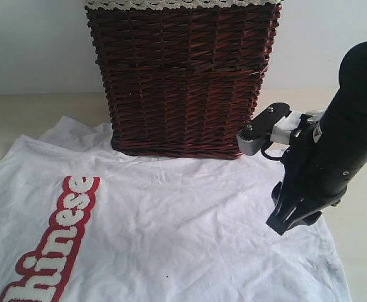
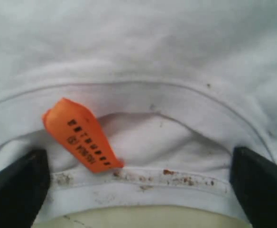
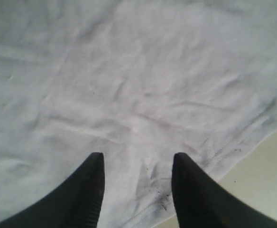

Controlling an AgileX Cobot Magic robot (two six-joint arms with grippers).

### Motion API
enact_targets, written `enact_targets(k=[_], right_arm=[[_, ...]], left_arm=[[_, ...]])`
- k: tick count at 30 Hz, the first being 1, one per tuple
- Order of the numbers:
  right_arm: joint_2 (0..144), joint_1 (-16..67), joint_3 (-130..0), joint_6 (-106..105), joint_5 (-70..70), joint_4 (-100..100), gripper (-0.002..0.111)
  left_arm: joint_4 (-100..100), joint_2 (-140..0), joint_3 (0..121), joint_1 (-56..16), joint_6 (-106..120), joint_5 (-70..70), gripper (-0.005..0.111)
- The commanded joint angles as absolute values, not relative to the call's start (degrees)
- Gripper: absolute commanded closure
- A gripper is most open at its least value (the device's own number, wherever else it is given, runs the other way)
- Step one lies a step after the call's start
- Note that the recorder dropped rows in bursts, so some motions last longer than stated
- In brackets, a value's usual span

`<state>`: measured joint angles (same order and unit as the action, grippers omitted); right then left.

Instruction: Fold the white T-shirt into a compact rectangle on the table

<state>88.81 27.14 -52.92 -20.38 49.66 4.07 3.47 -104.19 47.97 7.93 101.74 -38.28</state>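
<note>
Well, from the exterior view the white T-shirt lies spread flat on the pale, smooth counter. Its far edge runs up to the foot of a dark brown wicker basket with a lace-edged liner. The fuzzy white letters on their red patch sit toward my left side. I judge the shirt's long axis to run across this view, collar end by my left arm and hem end by my right. My right claw hangs well above the cloth near that right-hand edge, pointing down at it. In the left wrist view my left claw stands wide apart, one black fingertip on either side of the ribbed collar. The collar lies directly below it, holds nothing up, and carries rusty specks along its seam. A crumpled orange tag sticks out of it. In the right wrist view my right claw has its two tapered black tips parted with nothing between them. Soft, lightly wrinkled cotton lies flat beneath. The stitched hem, faintly smudged dark, lies just beside the tips, with bare counter beyond it. So each arm is nearest its own end of the shirt, and any fold along that axis would start from these two edges.
</note>
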Motion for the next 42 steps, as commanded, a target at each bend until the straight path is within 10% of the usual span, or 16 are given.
enact_targets(k=[1, 10, 17, 42], right_arm=[[88.74, 26.98, -53.41, -21.61, 49.21, 0.00, 0.063], [88.98, 26.98, -52.60, -31.55, 53.21, -15.14, 0.077], [88.70, 26.98, -47.03, -34.20, 55.06, -19.24, 0.016], [91.93, 26.85, -44.40, -55.49, 49.72, -9.14, 0.012]], left_arm=[[3.83, -104.71, 47.52, 8.02, 101.95, -37.73, 0.002], [3.83, -104.71, 47.52, 8.02, 101.95, -37.73, 0.002], [3.83, -104.71, 47.52, 8.02, 101.95, -37.73, 0.002], [3.83, -104.71, 47.52, 8.02, 101.95, -37.73, 0.002]])
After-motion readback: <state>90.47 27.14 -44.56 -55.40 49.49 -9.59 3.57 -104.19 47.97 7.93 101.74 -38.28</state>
